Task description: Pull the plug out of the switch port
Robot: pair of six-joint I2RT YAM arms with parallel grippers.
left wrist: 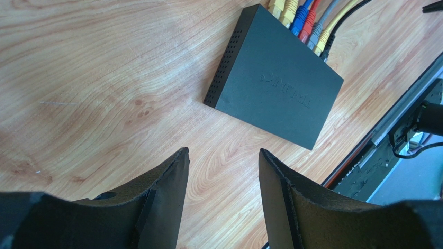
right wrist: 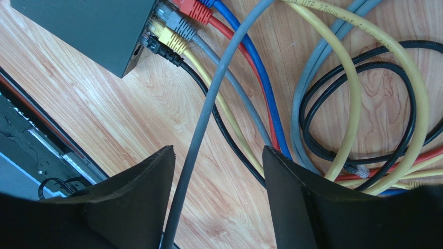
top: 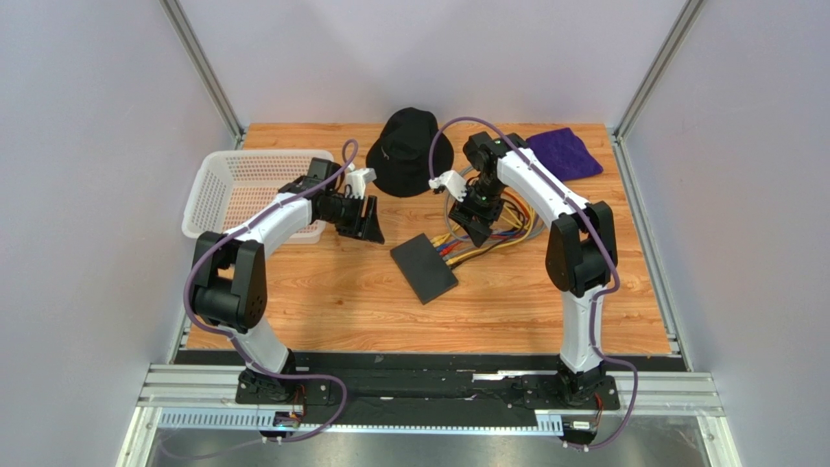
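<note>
Lying centrally on the desk (top: 321, 292), the switch (top: 424, 268) looked light, liable to slide; plugs (right wrist: 174, 31) on its 2 o'clock edge warranted gripping by stiff housings. Both the left end effector (left wrist: 223, 155) and right end effector (right wrist: 218, 155) stood partly open, empty.

A wood-grain desk (top: 321, 302) sits enclosed by plain pale grey walls (top: 88, 146) along its left, right and far edges, with metal posts (top: 203, 68) rising from both far corners, under soft even light.
</note>
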